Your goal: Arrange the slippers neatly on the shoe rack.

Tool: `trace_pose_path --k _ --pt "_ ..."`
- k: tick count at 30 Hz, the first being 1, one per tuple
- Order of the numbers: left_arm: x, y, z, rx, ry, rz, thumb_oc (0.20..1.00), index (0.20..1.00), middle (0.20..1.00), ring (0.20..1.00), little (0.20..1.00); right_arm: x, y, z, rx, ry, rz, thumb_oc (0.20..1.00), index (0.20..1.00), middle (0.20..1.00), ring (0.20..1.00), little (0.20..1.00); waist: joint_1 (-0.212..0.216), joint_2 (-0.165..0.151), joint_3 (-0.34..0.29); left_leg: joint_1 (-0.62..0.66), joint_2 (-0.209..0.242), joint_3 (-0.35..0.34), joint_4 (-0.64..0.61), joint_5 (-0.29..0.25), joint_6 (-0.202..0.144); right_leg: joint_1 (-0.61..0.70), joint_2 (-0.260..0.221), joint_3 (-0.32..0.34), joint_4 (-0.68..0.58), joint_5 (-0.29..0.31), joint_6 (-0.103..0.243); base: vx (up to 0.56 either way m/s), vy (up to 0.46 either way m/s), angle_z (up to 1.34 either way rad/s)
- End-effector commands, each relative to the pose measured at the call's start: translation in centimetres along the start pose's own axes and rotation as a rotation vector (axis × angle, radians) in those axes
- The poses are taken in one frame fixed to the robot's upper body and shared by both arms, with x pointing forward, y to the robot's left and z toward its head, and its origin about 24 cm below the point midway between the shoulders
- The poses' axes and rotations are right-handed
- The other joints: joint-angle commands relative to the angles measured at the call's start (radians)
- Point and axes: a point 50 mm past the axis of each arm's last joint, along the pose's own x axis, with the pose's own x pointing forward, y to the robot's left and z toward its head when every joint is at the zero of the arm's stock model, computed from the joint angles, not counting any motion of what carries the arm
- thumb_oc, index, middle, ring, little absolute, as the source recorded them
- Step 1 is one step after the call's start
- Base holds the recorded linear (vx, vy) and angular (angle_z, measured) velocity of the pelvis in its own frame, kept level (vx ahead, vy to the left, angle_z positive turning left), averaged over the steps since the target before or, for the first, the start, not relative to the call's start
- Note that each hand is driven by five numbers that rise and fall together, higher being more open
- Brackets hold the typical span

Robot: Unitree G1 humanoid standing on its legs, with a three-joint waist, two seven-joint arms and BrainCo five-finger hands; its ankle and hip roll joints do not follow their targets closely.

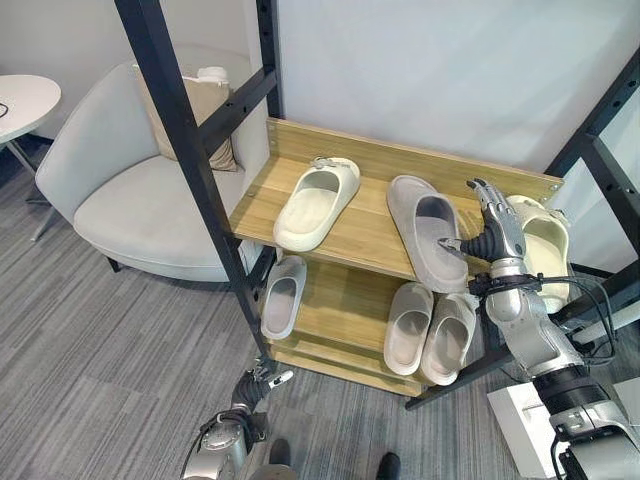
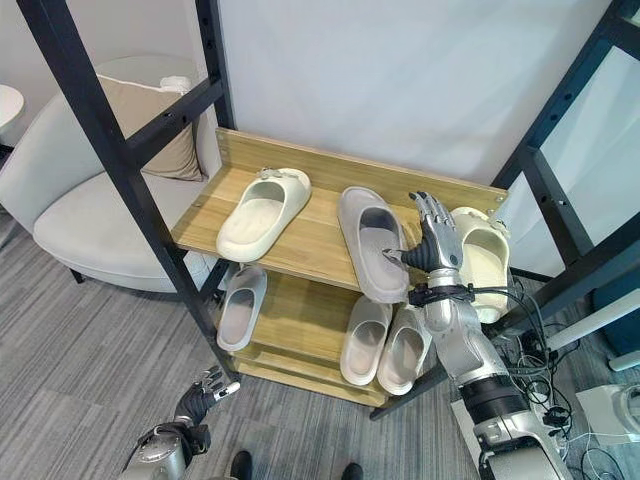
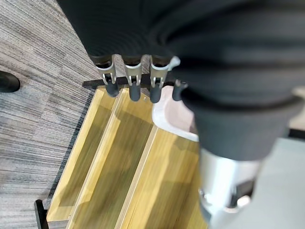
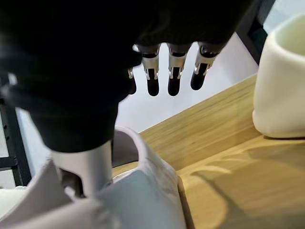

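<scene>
The wooden shoe rack (image 1: 370, 238) has three slippers on its top shelf: a cream slipper (image 1: 315, 203) at the left, a grey slipper (image 1: 428, 232) in the middle and a second cream slipper (image 1: 540, 245) at the right end. My right hand (image 1: 497, 232) stands between the grey one and the right cream one, fingers straight and pointing at the back board, thumb inside the grey slipper's (image 4: 143, 191) foot opening. On the lower shelf lie a grey slipper (image 1: 283, 296) and a beige pair (image 1: 430, 332). My left hand (image 1: 250, 395) hangs low before the rack's foot, relaxed and holding nothing.
A black frame post (image 1: 190, 150) slants across the rack's left side, and another black frame (image 1: 600, 150) stands at the right. A grey armchair (image 1: 130, 190) with a cushion and a round white table (image 1: 20, 100) are to the left. A white box (image 1: 520, 420) lies on the carpet at the lower right.
</scene>
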Motion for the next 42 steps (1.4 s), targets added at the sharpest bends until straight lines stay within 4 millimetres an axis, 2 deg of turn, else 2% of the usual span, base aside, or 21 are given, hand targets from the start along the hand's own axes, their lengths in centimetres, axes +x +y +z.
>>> trace_pose_path --k 1,6,13,14,15,17,18,19,21,24,25,26,27,30,31,33,34,35,36,39,42 --pt "1.1 -1.4 2.0 0.052 -0.072 -0.055 1.000 1.000 1.000 1.000 1.000 2.6 -1.2 1.0 -0.001 -0.008 -0.022 0.200 0.200 0.200 0.200 0.200 0.064 0.015 0.007 0.016 -0.008 0.001 0.000 -0.045 -0.001 0.083 -0.039 -0.019 0.028 -0.045 0.079 0.00 0.000 0.00" --pt "1.2 -1.3 2.2 0.042 -0.071 -0.038 1.000 1.000 1.000 1.000 1.000 3.5 -1.0 1.2 0.051 0.034 -0.023 0.200 0.200 0.200 0.200 0.200 0.067 0.013 0.010 0.011 -0.009 -0.002 0.000 -0.042 -0.003 0.082 -0.037 -0.021 0.030 -0.046 0.076 0.00 0.000 0.03" --pt "1.2 -1.4 2.0 0.035 -0.054 -0.027 1.000 1.000 1.000 1.000 1.000 3.3 -0.6 1.1 0.187 0.095 -0.026 0.200 0.200 0.200 0.200 0.200 0.056 0.016 0.002 0.022 -0.005 -0.001 0.000 -0.044 -0.004 0.089 -0.035 -0.022 0.035 -0.052 0.071 0.00 0.000 0.00" --pt "1.3 -1.3 2.4 0.036 -0.067 -0.018 1.000 1.000 1.000 1.000 1.000 3.1 -2.2 2.8 0.258 0.015 -0.117 0.200 0.200 0.200 0.200 0.200 0.047 0.020 0.001 0.027 -0.004 0.000 0.000 -0.045 -0.004 0.090 -0.034 -0.018 0.035 -0.056 0.070 0.00 0.000 0.00" --pt "1.3 -1.3 2.4 0.037 -0.067 -0.018 1.000 1.000 1.000 1.000 1.000 3.0 -2.2 2.7 0.257 0.016 -0.117 0.200 0.200 0.200 0.200 0.200 0.048 0.020 0.001 0.027 -0.004 0.000 0.000 -0.045 -0.004 0.090 -0.034 -0.019 0.036 -0.056 0.070 0.02 -0.015 0.05" --pt "1.3 -1.1 2.7 0.034 -0.074 0.023 1.000 1.000 1.000 1.000 1.000 1.2 -6.5 6.5 0.418 -0.196 -0.338 0.200 0.200 0.200 0.200 0.200 0.031 0.027 0.001 0.030 -0.001 -0.001 0.000 -0.046 -0.006 0.089 -0.033 -0.017 0.041 -0.068 0.068 0.01 -0.018 0.06" --pt "1.3 -1.0 2.6 0.036 -0.075 0.030 1.000 1.000 1.000 1.000 1.000 0.6 -7.3 7.6 0.462 -0.257 -0.378 0.200 0.200 0.200 0.200 0.200 0.027 0.029 0.001 0.030 0.000 0.000 0.000 -0.045 -0.007 0.088 -0.033 -0.016 0.043 -0.070 0.068 0.00 0.000 0.00" --pt "1.3 -1.0 2.6 0.038 -0.074 0.030 1.000 1.000 1.000 1.000 1.000 0.5 -7.3 7.6 0.461 -0.255 -0.377 0.200 0.200 0.200 0.200 0.200 0.028 0.028 -0.001 0.030 0.000 -0.001 0.000 -0.045 -0.007 0.089 -0.033 -0.017 0.043 -0.071 0.068 0.00 0.000 0.00" --pt "1.2 -0.9 2.5 0.040 -0.075 0.038 1.000 1.000 1.000 1.000 1.000 -0.7 -8.1 10.0 0.547 -0.385 -0.388 0.200 0.200 0.200 0.200 0.200 0.020 0.030 0.000 0.032 0.001 0.002 0.000 -0.043 -0.009 0.087 -0.032 -0.013 0.046 -0.075 0.065 -0.01 -0.007 -0.02" --pt "1.0 -0.7 2.2 0.040 -0.067 0.042 1.000 1.000 1.000 1.000 1.000 -1.6 -7.9 11.5 0.585 -0.479 -0.305 0.200 0.200 0.200 0.200 0.200 0.013 0.030 -0.001 0.035 0.004 0.005 0.000 -0.042 -0.011 0.089 -0.029 -0.010 0.046 -0.078 0.062 -0.02 -0.021 -0.02" --pt "0.9 -0.7 2.0 0.034 -0.067 0.043 1.000 1.000 1.000 1.000 1.000 -2.6 -7.8 13.2 0.690 -0.567 -0.240 0.200 0.200 0.200 0.200 0.200 0.012 0.031 0.000 0.036 0.008 0.007 0.000 -0.040 -0.013 0.090 -0.027 -0.010 0.047 -0.081 0.060 -0.02 -0.037 -0.01" --pt "0.9 -0.7 2.0 0.033 -0.066 0.044 1.000 1.000 1.000 1.000 1.000 -2.6 -7.8 13.2 0.691 -0.567 -0.238 0.200 0.200 0.200 0.200 0.200 0.010 0.031 -0.001 0.037 0.008 0.006 0.000 -0.040 -0.013 0.091 -0.027 -0.011 0.047 -0.081 0.059 -0.03 -0.048 0.00" --pt "0.8 -0.6 1.9 0.031 -0.067 0.041 1.000 1.000 1.000 1.000 1.000 -3.3 -7.4 14.5 0.759 -0.636 -0.156 0.200 0.200 0.200 0.200 0.200 0.011 0.034 0.001 0.036 0.010 0.006 0.000 -0.037 -0.015 0.088 -0.024 -0.010 0.052 -0.087 0.057 0.00 0.000 0.00" --pt "0.7 -0.5 1.9 0.022 -0.067 0.045 1.000 1.000 1.000 1.000 1.000 -4.2 -6.3 16.0 0.862 -0.689 -0.028 0.200 0.200 0.200 0.200 0.200 0.011 0.037 0.007 0.035 0.013 0.005 0.000 -0.035 -0.016 0.082 -0.022 -0.010 0.065 -0.096 0.053 -0.06 -0.032 0.01" --pt "0.8 -0.5 2.4 0.013 -0.089 0.043 1.000 1.000 1.000 1.000 1.000 -5.0 -4.9 17.5 0.960 -0.732 0.137 0.200 0.200 0.200 0.200 0.200 0.016 0.039 0.025 0.030 0.017 0.000 0.000 -0.028 -0.016 0.067 -0.019 -0.003 0.088 -0.109 0.048 -0.30 -0.088 0.01" --pt "1.5 -1.3 6.6 -0.044 -0.244 0.039 1.000 1.000 1.000 1.000 1.000 -5.6 -2.8 20.8 0.937 -0.840 0.330 0.200 0.200 0.200 0.200 0.200 0.047 0.045 0.145 -0.110 0.028 -0.042 0.145 -0.033 -0.014 -0.051 -0.031 0.004 0.224 -0.148 0.018 -0.54 -0.133 0.09" --pt "1.6 -1.3 6.7 -0.045 -0.247 0.039 1.000 1.000 1.000 1.000 1.000 -5.5 -2.8 20.9 0.936 -0.843 0.328 0.200 0.200 0.200 0.200 0.200 0.044 0.044 0.142 -0.125 0.028 -0.045 0.158 -0.039 -0.014 -0.063 -0.033 0.003 0.234 -0.152 0.018 -0.58 -0.119 0.21" --pt "1.7 -1.6 9.3 -0.083 -0.339 0.041 1.000 1.000 1.000 1.000 1.000 -5.6 -2.1 21.6 0.921 -0.857 0.374 0.200 0.200 0.200 0.200 0.200 0.056 0.053 0.201 -0.224 0.021 -0.077 0.254 -0.048 -0.013 -0.139 -0.042 0.004 0.316 -0.164 0.004 -0.47 -0.061 0.50" --pt "1.8 -2.0 11.2 -0.125 -0.404 0.046 1.000 1.000 1.000 1.000 1.000 -5.4 -1.1 22.0 0.880 -0.848 0.406 0.200 0.200 0.200 0.200 0.200 0.056 0.068 0.220 -0.319 0.012 -0.105 0.323 -0.057 -0.007 -0.220 -0.052 -0.001 0.400 -0.180 -0.001 -0.47 -0.060 0.66" --pt "1.8 -2.2 12.8 -0.143 -0.461 0.053 1.000 1.000 1.000 1.000 1.000 -4.8 -0.3 21.8 0.808 -0.827 0.397 0.200 0.200 0.200 0.200 0.200 0.049 0.077 0.219 -0.396 0.006 -0.124 0.368 -0.061 -0.001 -0.287 -0.056 -0.003 0.462 -0.197 -0.005 -0.21 0.007 0.54" --pt "1.8 -2.4 13.8 -0.151 -0.502 0.067 1.000 1.000 1.000 1.000 1.000 -4.6 1.8 20.2 0.715 -0.728 0.419 0.200 0.200 0.200 0.200 0.200 0.043 0.085 0.230 -0.470 0.002 -0.140 0.398 -0.061 0.007 -0.372 -0.069 -0.003 0.522 -0.208 -0.007 -0.15 0.020 0.06"
